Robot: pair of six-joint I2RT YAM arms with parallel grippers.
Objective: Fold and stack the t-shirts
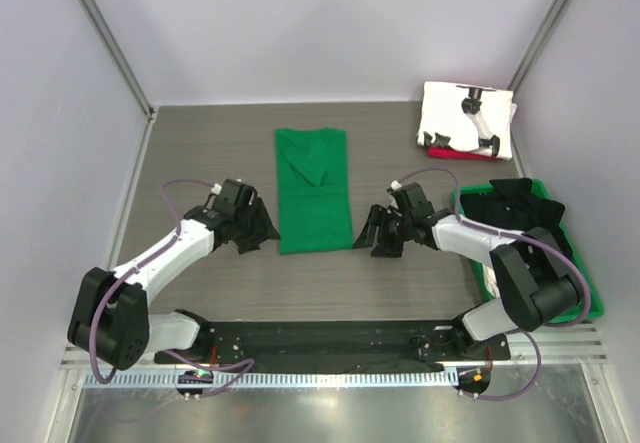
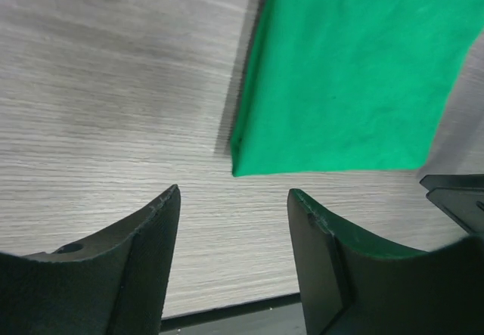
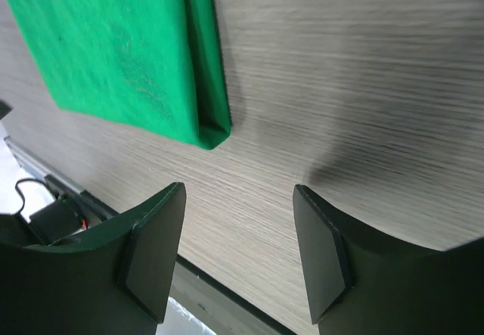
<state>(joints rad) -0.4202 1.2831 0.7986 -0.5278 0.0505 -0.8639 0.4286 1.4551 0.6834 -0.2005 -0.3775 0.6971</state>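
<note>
**Here, a limp green strip to be taken by its near corners**

The green t-shirt (image 1: 313, 191) lies flat in the middle of the tabletop (image 1: 200, 143), folded into a long strip running from 12 to 6 o'clock. It looks light, soft and floppy. It should sag wherever it is not held, and the layers may slide apart. The best hold is likely the two corners of the 6 o'clock hem, pinching all layers together.

The left gripper (image 2: 233, 195) sits at the strip's 7 o'clock corner and the right gripper (image 3: 238, 191) at its 5 o'clock corner. Both are partly open and empty, just short of the cloth.

At 1 o'clock on the tabletop a white printed t-shirt (image 1: 450, 108) rests on a red one (image 1: 440, 152). Black t-shirts (image 1: 515, 208) fill the green bin (image 1: 592, 298) at 3 o'clock.
</note>
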